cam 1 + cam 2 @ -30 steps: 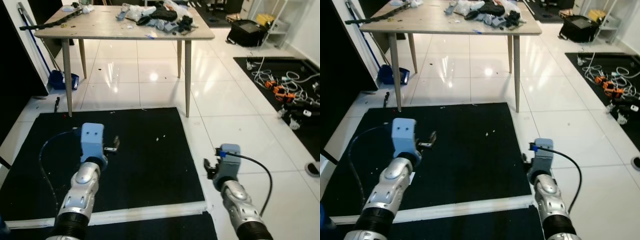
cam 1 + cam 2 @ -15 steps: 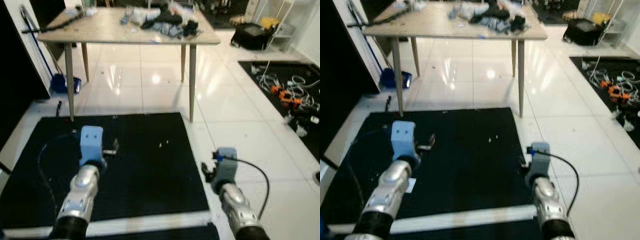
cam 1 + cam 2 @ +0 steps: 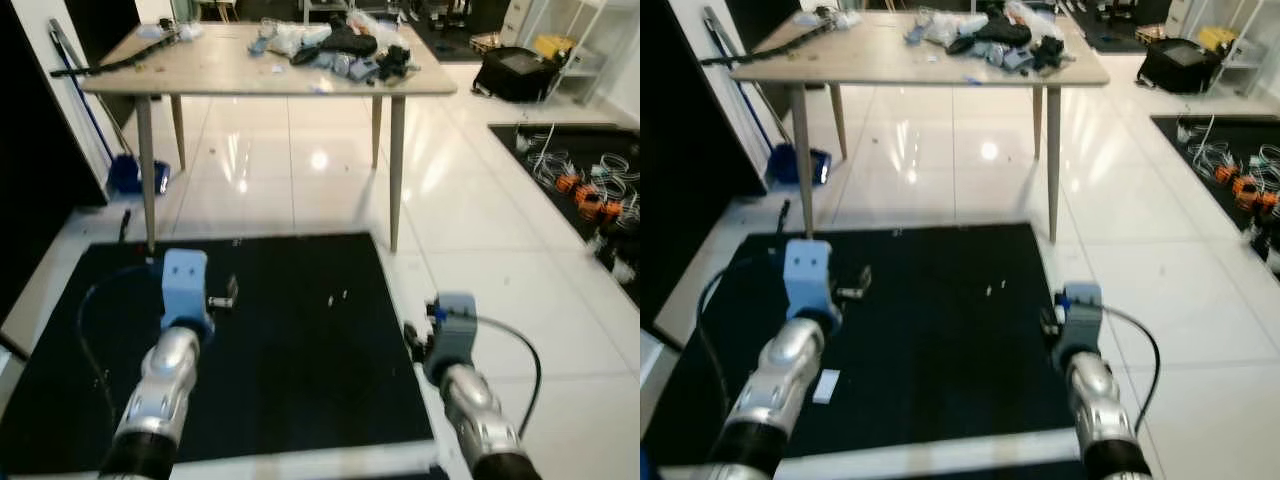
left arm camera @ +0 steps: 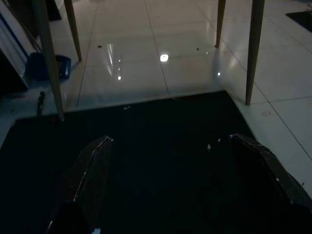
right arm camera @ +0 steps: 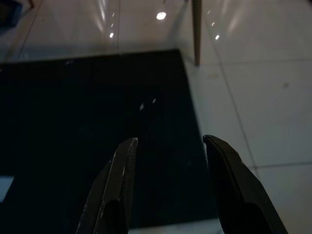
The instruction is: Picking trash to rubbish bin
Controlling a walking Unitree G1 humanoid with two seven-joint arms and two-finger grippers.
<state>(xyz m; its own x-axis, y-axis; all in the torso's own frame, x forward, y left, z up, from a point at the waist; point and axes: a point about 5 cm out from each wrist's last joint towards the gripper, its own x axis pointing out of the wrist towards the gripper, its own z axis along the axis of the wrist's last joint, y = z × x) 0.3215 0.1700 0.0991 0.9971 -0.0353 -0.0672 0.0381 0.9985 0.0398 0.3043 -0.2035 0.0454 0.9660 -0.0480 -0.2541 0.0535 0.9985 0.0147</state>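
A small white paper scrap (image 3: 826,386) lies on the black mat (image 3: 290,370) beside my left forearm. Tiny white bits (image 3: 338,297) dot the mat's middle. My left gripper (image 4: 168,141) hovers over the mat's left part, open, with nothing between its fingers. My right gripper (image 5: 168,141) hangs over the mat's right edge, open and empty too; the paper scrap (image 5: 5,187) shows at the corner of its view. On the wooden table (image 3: 200,75) beyond the mat lies a heap of dark and pale clutter (image 3: 340,45).
A blue dustpan (image 3: 125,175) with a long handle leans by the dark wall at left. Cables and orange tools (image 3: 590,190) cover a second mat at right. A black case (image 3: 520,75) stands at the far right. White tiles lie between mat and table.
The camera has shifted, so the table and mat sit lower in the picture. Both arms hold the same pose. The white paper scrap has come into view.
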